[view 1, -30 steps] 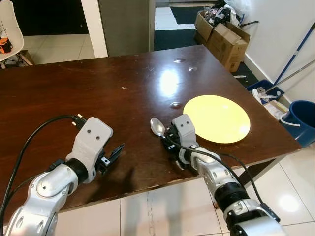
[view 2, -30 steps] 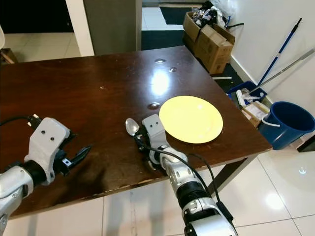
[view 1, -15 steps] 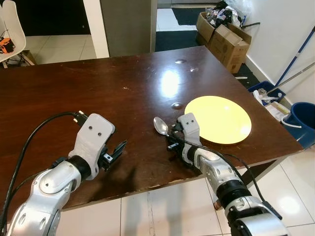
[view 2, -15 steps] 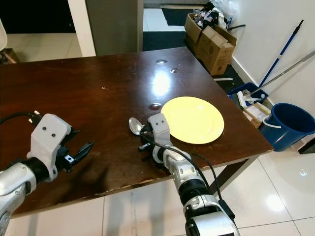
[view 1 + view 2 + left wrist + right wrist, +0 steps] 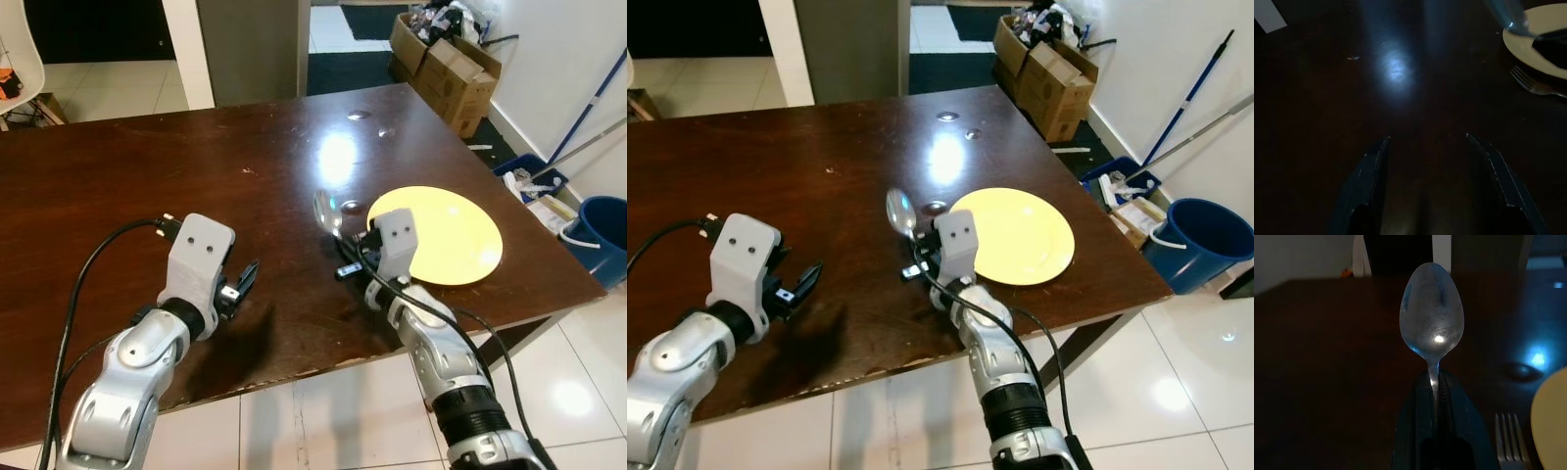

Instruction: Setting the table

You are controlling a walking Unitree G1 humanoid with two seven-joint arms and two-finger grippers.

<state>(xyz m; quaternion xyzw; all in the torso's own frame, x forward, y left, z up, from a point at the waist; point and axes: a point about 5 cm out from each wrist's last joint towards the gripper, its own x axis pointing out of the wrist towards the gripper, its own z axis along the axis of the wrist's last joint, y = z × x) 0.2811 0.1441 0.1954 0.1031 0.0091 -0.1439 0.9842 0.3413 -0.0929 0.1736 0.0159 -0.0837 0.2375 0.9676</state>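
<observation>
**Ana:** Since a second ago, the spoon (image 5: 328,211) has come up off the desk (image 5: 147,166). It lay flat beside the yellow plate (image 5: 446,235) then; now the right pincer (image 5: 917,264) holds it in the air, bowl tipped up and away from the robot.

**Ben:** How good is the hold?

**Ana:** The right wrist view shows both black fingers (image 5: 1415,431) closed on the thin handle low down, with the whole bowl sticking out past them. That is a long lever on a narrow, smooth stem. I would guess the spoon could swivel between the fingers if the wrist turns fast.

**Ben:** And the other arm?

**Ana:** The left pincer (image 5: 1426,171) hangs low over bare dark wood, well apart from the plate, fingers spread and holding nothing.

**Ben:** What else might go wrong?

**Ana:** A fork (image 5: 1535,85) lies on the desk just beside the plate's near edge, close under the raised spoon. If the spoon is lowered where it was lifted, it may land across the tines or knock the fork askew. Swinging it over the plate risks clipping the rim and shoving the plate toward the desk's right edge.

**Ben:** So a slow carry, and release only once it rests flat.

**Ana:** That is my reading.
</observation>
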